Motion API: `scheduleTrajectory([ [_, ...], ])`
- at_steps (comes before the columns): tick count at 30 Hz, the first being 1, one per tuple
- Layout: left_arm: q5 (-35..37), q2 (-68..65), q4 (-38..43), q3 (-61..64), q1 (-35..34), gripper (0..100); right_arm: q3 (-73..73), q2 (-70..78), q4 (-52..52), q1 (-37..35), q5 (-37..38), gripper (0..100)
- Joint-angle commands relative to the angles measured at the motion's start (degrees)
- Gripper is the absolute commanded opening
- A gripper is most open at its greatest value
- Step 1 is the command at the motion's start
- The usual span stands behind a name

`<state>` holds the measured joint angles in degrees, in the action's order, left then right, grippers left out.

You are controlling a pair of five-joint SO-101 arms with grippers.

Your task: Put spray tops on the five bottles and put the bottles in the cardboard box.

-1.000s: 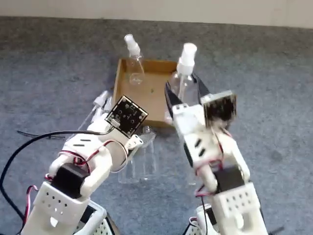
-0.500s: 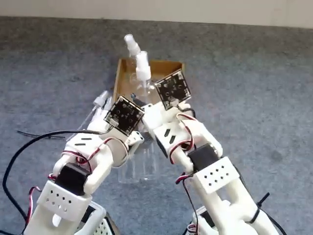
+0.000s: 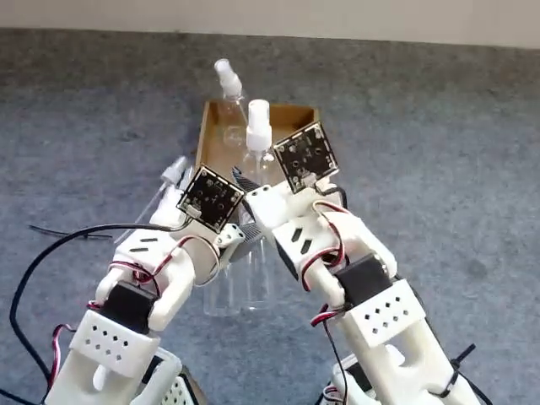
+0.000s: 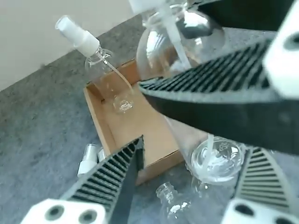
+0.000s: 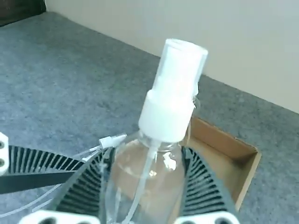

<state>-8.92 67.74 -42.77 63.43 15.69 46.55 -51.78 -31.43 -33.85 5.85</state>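
Note:
My right gripper (image 3: 256, 187) is shut on a clear bottle (image 3: 257, 164) with a white spray top (image 3: 258, 122), held upright over the near edge of the cardboard box (image 3: 295, 114). The right wrist view shows its ridged fingers (image 5: 198, 179) clasping the bottle (image 5: 140, 182). My left gripper (image 4: 191, 149) stands open just beside it, with the held bottle's base (image 4: 215, 161) between its spread fingers. A second capped bottle (image 3: 231, 118) leans in the box's far left corner (image 4: 105, 67).
Clear bottles without tops (image 3: 240, 283) lie on the grey carpet in front of the box, under both arms. Loose spray tops with tubes (image 3: 173, 175) lie left of the box. A black cable (image 3: 59, 232) runs along the carpet at the left.
The right arm has swung the capped bottle from the box's right side leftward to the left gripper. The left arm has barely moved.

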Motion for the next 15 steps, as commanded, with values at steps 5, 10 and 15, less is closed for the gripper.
scheduleTrajectory([
  [5, -0.44, 0.75, 1.41, -0.04, -5.32, 31, -3.82, -1.63, -0.31, -0.22, -0.26, 0.4],
  [10, -0.35, 1.45, -0.62, 0.13, -5.32, 31, -3.91, -1.27, 0.22, 0.48, -0.18, 0.4],
  [15, -0.44, 7.08, -9.14, 0.48, -6.29, 31, -4.09, 5.14, 10.86, 8.66, 1.93, 0.4],
])
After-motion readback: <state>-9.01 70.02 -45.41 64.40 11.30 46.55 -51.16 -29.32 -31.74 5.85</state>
